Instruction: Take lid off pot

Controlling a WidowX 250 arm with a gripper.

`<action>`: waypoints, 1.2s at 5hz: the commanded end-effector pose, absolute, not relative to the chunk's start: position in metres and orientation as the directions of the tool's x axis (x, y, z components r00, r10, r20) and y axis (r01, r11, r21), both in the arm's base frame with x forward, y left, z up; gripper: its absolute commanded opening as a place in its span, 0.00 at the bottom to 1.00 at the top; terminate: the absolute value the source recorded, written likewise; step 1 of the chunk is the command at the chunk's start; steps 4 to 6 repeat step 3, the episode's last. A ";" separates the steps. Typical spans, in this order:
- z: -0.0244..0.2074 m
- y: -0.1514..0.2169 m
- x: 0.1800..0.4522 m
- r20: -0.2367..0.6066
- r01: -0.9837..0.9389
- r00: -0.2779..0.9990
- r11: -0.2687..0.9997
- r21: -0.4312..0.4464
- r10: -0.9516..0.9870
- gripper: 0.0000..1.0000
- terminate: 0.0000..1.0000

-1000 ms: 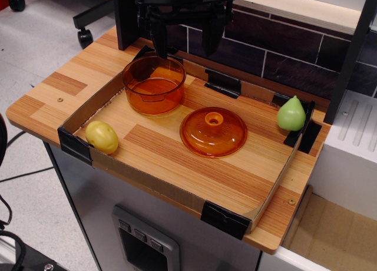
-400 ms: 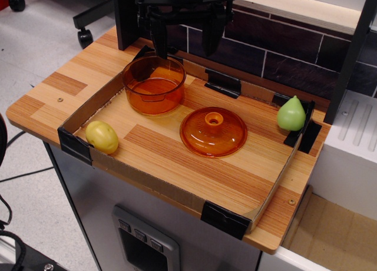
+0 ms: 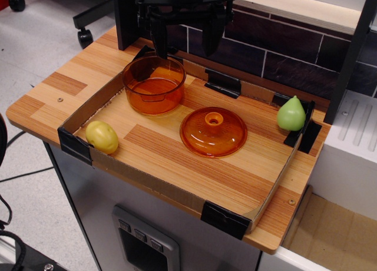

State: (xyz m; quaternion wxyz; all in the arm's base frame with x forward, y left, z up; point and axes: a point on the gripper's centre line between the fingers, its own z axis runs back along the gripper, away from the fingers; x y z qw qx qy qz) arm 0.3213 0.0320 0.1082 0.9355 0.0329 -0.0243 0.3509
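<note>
Orange and translucent, the lid (image 3: 213,131) is lying flat on the wooden surface (image 3: 53,94), knob upward, just beside and in front of the pot (image 3: 154,84) — the two are not touching, though their rims are close. The pot is standing open near the back left of the cardboard-edged tray (image 3: 147,179), and nothing is seen resting on its rim. The pincer (image 3: 186,47) is being held high above the back of the tray, behind and slightly to the right of the pot, with its jaws spread wide and nothing gripped between them. Set against the views from a second ago and from a fraction of a second ago, nothing is being seen to change: lid, pot and pincer are all being shown in the same places, with the same spread of the jaws. That stillness is being read as a sign that the work is over rather than under way — the lid is already off and set down, and the arm is being kept clear of both pieces. A yellow potato (image 3: 102,136) is sitting at the tray's front left corner and a green pear (image 3: 291,113) at its right edge, both well apart from the lid. No further handling is judged to be needed.
</note>
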 end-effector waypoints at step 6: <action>0.133 0.036 0.325 0.131 -0.654 0.750 0.756 0.000 0.648 1.00 1.00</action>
